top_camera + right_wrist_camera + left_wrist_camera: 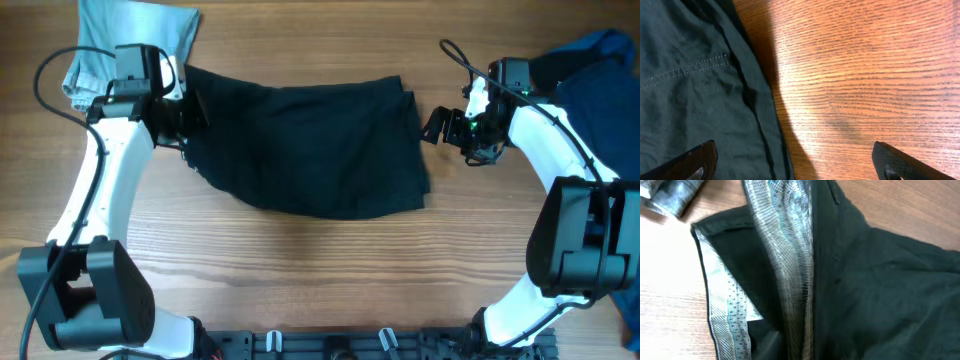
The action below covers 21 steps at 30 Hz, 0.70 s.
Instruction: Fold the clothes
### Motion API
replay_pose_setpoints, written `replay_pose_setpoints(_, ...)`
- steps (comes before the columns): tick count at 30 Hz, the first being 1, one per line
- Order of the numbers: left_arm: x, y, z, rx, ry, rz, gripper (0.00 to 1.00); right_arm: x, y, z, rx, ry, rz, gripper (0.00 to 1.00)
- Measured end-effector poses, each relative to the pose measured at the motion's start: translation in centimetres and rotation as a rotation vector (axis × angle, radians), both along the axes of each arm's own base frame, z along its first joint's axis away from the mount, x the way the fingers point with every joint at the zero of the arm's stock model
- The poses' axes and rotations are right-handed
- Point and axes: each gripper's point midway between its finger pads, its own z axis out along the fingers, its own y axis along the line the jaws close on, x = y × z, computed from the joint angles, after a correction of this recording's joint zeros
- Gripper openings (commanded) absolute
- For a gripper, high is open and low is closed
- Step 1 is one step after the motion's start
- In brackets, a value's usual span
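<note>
The black garment [310, 140] lies spread across the middle of the wooden table [320, 270], wider than it is deep, its lower edge curving and its right side ending in stacked, folded layers. At its left end the fabric is turned open, showing a pale, mesh-like inner lining [785, 255] with a faint teal thread, gathered into a ridge that rises toward the left wrist camera. The left gripper [188, 112] sits right on that left end. Its fingers are buried in cloth in the wrist view, but the drawn-up ridge reads as the jaws pinched together on the black garment. At the garment's right end the right gripper [447, 128] hangs low with its jaws wide apart and nothing between them. In the wrist view one finger [690, 162] is over the garment's seamed edge and the other [900, 162] is over bare wood just beside it. A line of stitching [685, 70] runs across the dark cloth near that edge. Beyond the garment's upper-left corner, touching or nearly touching it, lies the faded light-blue denim piece [130, 35], partly under the left arm. Well off the garment's right end, past the right arm, a dark blue garment [600, 80] is heaped at the table's far right corner.
</note>
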Motion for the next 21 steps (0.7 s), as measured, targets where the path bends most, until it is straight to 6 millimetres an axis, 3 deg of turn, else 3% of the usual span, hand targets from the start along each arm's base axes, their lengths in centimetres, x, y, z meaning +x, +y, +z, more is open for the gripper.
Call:
replay_pose_setpoints(3, 0.1, -0.4, 0.4, 0.008, -0.002, -0.015, 1.0, 0.0, 0.1, 0.0, 0.003, 0.001, 0.001, 1.0)
replay_pose_setpoints(7, -0.8, 0.2, 0.0, 0.013, 0.038, 0.0, 1.0, 0.0, 0.1, 0.0, 0.003, 0.001, 0.001, 1.0)
replay_pose_setpoints(12, -1.1, 2.9, -1.1, 0.012, 0.078, 0.07, 1.0, 0.0, 0.1, 0.0, 0.004, 0.001, 0.001, 1.0)
replay_pose_setpoints(16, -1.2, 5.9, -4.1, 0.0, 0.145, 0.118, 1.0, 0.0, 0.1, 0.0, 0.006, -0.001, 0.002, 1.0)
replay_pose_setpoints(21, -0.3, 5.7, -8.0, -0.07, 0.178, 0.04, 1.0, 0.4, 0.1, 0.1, 0.005, -0.018, 0.002, 1.0)
